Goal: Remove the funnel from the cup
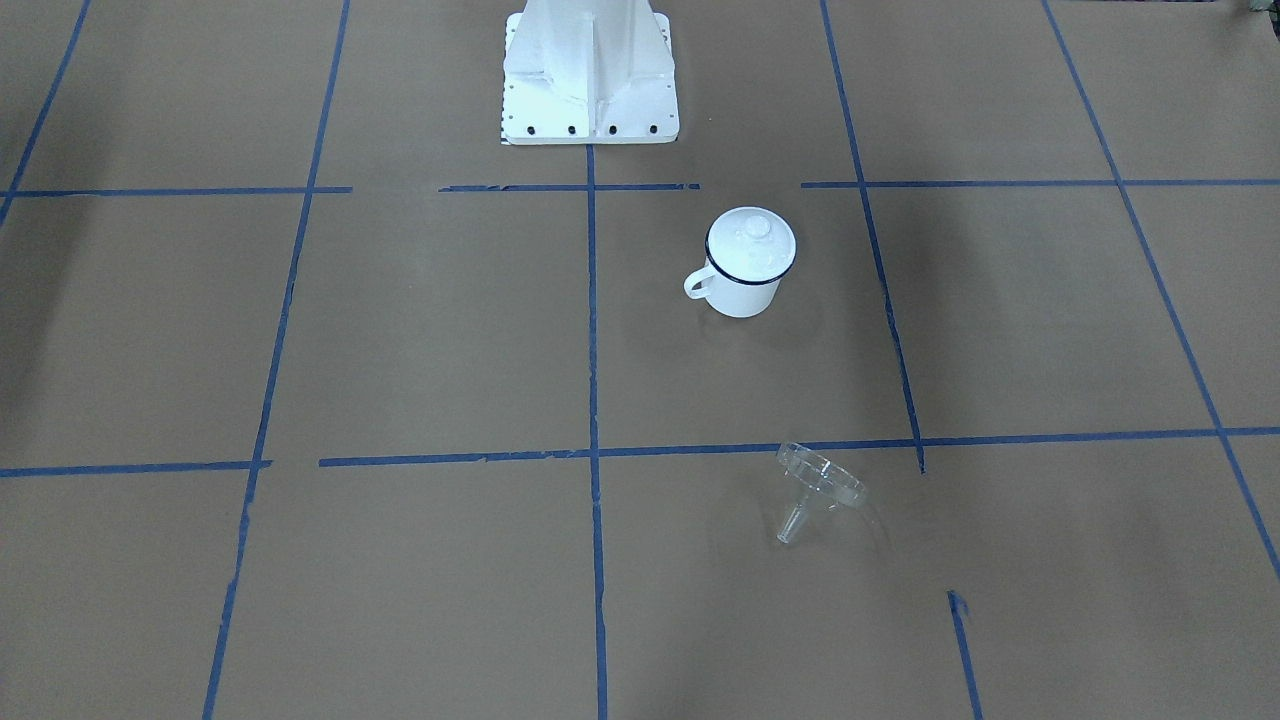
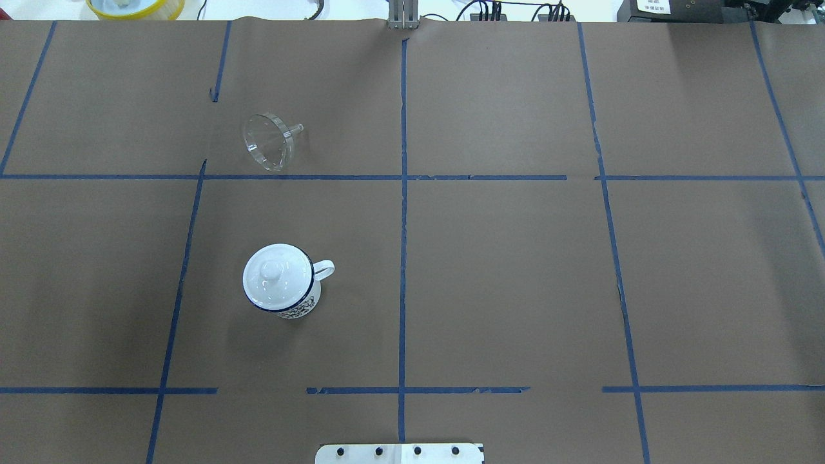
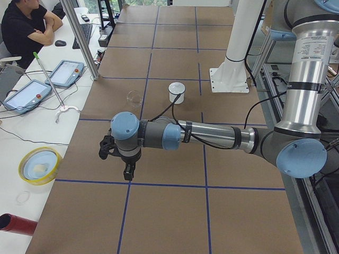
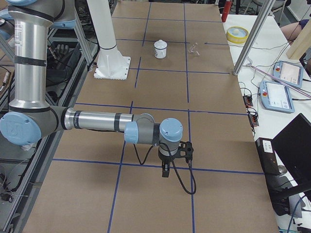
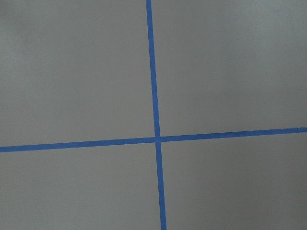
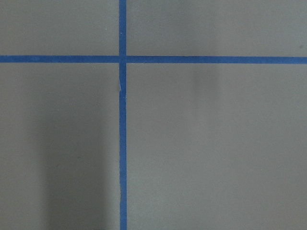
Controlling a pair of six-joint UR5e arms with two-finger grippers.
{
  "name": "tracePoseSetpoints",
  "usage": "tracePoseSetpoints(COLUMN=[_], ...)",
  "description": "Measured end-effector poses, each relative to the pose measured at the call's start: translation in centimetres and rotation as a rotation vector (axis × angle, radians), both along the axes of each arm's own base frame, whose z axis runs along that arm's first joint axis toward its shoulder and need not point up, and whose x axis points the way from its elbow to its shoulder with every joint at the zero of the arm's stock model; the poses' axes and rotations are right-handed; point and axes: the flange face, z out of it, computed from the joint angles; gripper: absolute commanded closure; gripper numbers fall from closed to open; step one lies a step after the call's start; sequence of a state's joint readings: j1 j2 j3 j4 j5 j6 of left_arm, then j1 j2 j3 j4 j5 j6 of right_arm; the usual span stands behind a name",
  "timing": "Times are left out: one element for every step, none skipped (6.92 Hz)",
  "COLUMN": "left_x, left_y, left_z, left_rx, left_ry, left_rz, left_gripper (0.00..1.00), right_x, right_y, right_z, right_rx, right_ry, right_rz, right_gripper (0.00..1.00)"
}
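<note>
You can't tell how far either claw is open: the left claw [image 3: 128,172] and right claw [image 4: 165,170] show only in the side views, over the worktop [image 1: 420,330]. The front view catches what your wrist cameras miss: the funnel [image 1: 820,487] lies on its side, well apart from the lidded cup [image 1: 742,290].

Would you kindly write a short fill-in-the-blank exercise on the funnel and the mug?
The funnel lies on its ____, apart from the cup.
A knobbed lid sits on the cup, whose rim is dark ____.
In the overhead view, the cup's handle points toward that view's ____.
Missing words: side; blue; right.
</note>
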State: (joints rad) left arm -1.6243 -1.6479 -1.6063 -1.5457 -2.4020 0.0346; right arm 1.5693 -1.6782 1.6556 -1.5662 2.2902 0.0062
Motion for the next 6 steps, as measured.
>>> tracePoseSetpoints(left_x=[0.01, 0.01, 0.01, 0.01, 0.0, -0.02], left_y=[0.14, 0.19, 0.2, 0.2, 0.16, 0.09], left_z=[0.2, 0.27, 0.2, 0.02, -0.17, -0.32], left_rx=[-0.004, -0.005, -0.004, 0.0, 0.01, 0.026], left_ry=[0.0, 0.0, 0.0, 0.0, 0.0, -0.001], left_rz=[0.0, 0.0, -0.001, -0.001, -0.001, -0.001], left_gripper=[0.0, 0.0, 0.0, 0.0, 0.0, 0.0], right_x=[0.0, 0.0, 0.0, 0.0, 0.0, 0.0], right_y=[0.0, 0.0, 0.0, 0.0, 0.0, 0.0], right_z=[0.01, 0.01, 0.0, -0.01, -0.02, -0.01], right_rx=[0.0, 0.0, 0.0, 0.0, 0.0, 0.0], right_ry=[0.0, 0.0, 0.0, 0.0, 0.0, 0.0], right_rz=[0.0, 0.0, 0.0, 0.0, 0.0, 0.0], right_gripper=[0.0, 0.0, 0.0, 0.0, 0.0, 0.0])
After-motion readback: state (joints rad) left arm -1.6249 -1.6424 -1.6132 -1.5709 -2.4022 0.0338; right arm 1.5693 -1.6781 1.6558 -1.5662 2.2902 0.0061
